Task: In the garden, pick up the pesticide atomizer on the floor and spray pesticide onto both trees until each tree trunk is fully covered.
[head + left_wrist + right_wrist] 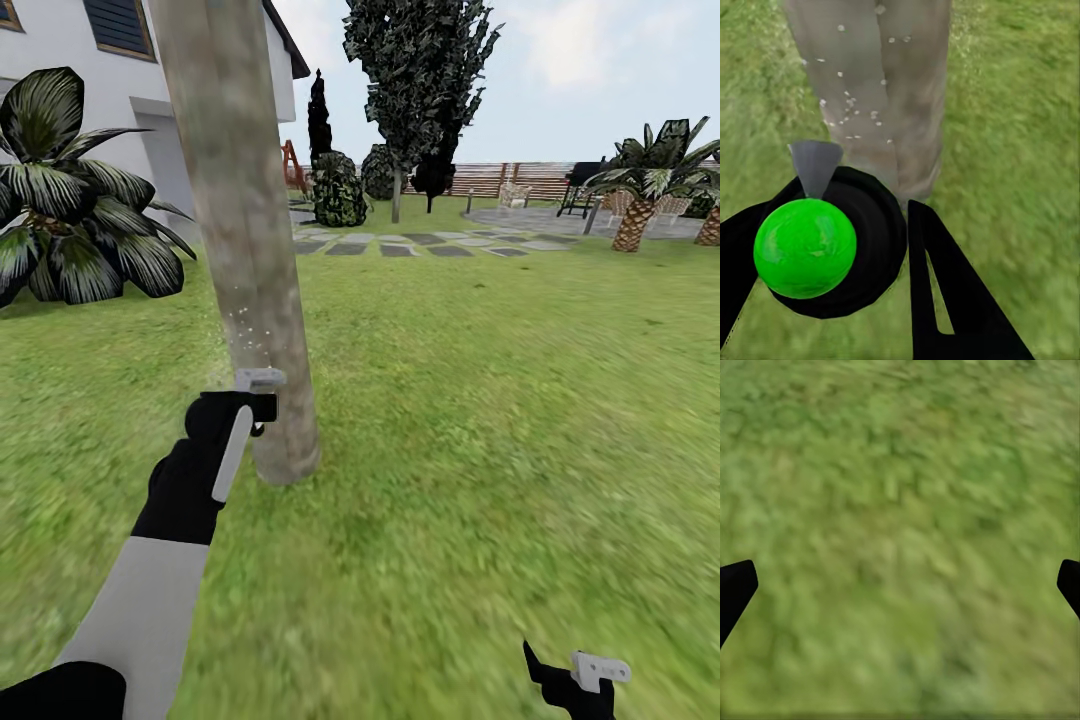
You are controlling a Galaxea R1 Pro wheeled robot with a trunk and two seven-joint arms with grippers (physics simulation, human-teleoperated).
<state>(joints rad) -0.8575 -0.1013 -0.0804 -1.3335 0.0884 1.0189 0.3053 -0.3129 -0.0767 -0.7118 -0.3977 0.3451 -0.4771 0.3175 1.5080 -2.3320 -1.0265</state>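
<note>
The left gripper (862, 255) is clamped on the pesticide atomizer (817, 240), held just beside the near tree trunk (240, 240) at its left side, low down, where pale droplets (847, 101) speckle the bark. The right gripper (580, 680) hangs low at the near right over the lawn (900, 510), its fingers spread wide apart. No writing can be read on anything.

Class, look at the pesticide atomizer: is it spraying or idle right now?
Spraying. The left gripper holds the pesticide atomizer toward the tree trunk, and pale droplets speckle the air before the bark.
</note>
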